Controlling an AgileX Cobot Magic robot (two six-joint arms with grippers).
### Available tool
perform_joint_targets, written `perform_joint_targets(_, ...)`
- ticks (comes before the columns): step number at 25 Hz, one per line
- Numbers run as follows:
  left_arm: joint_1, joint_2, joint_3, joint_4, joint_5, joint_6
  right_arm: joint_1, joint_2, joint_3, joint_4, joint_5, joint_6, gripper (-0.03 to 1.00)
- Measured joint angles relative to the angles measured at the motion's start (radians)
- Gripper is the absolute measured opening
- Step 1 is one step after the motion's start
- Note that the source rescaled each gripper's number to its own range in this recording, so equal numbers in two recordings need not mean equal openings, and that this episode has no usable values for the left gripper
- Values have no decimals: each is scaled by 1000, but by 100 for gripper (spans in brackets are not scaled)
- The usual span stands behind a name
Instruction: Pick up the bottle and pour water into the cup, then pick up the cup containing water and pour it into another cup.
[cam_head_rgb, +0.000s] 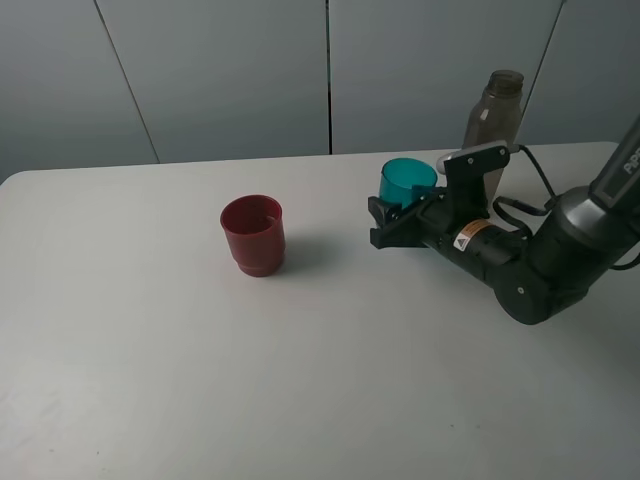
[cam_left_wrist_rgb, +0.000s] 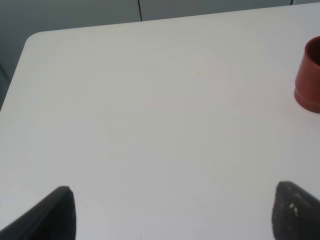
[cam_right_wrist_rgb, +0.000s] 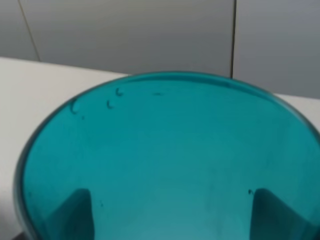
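Note:
The teal cup (cam_head_rgb: 408, 180) sits between the fingers of my right gripper (cam_head_rgb: 402, 212) at the back right of the table. In the right wrist view the cup (cam_right_wrist_rgb: 165, 150) fills the frame, and both dark fingers (cam_right_wrist_rgb: 75, 215) show through its walls, pressed against its sides. The smoky grey-brown bottle (cam_head_rgb: 494, 115) stands upright just behind the right arm, uncapped. The red cup (cam_head_rgb: 253, 235) stands upright left of centre, apart from both grippers; it also shows at the edge of the left wrist view (cam_left_wrist_rgb: 310, 75). My left gripper (cam_left_wrist_rgb: 175, 215) is open and empty over bare table.
The white table (cam_head_rgb: 150, 380) has a rounded far left corner (cam_left_wrist_rgb: 35, 42). A grey panelled wall runs behind it. The right arm's body (cam_head_rgb: 530, 260) lies low across the table's right side.

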Motion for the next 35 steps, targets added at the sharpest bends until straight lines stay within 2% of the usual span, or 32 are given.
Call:
perform_joint_targets(17,0,0,0,0,0,0,0,75,-42,10,-10,-23,4)
perform_joint_targets(18,0,0,0,0,0,0,0,75,-42,10,-10,-27,8)
perform_joint_targets(19,0,0,0,0,0,0,0,75,-42,10,-10,-30,26)
perform_joint_targets(21,0,0,0,0,0,0,0,75,-42,10,-14,-37,74)
perform_joint_targets(22,0,0,0,0,0,0,0,75,-42,10,-14,-42,89)
perform_joint_targets(23,0,0,0,0,0,0,0,75,-42,10,-17,-49,95)
perform_joint_targets(25,0,0,0,0,0,0,0,73,-40,10,-18,-67,99)
perform_joint_targets(33,0,0,0,0,0,0,0,-101,-1,-15,-19,-87,99)
perform_joint_targets(35,0,0,0,0,0,0,0,-172,8,-23,9,-87,99)
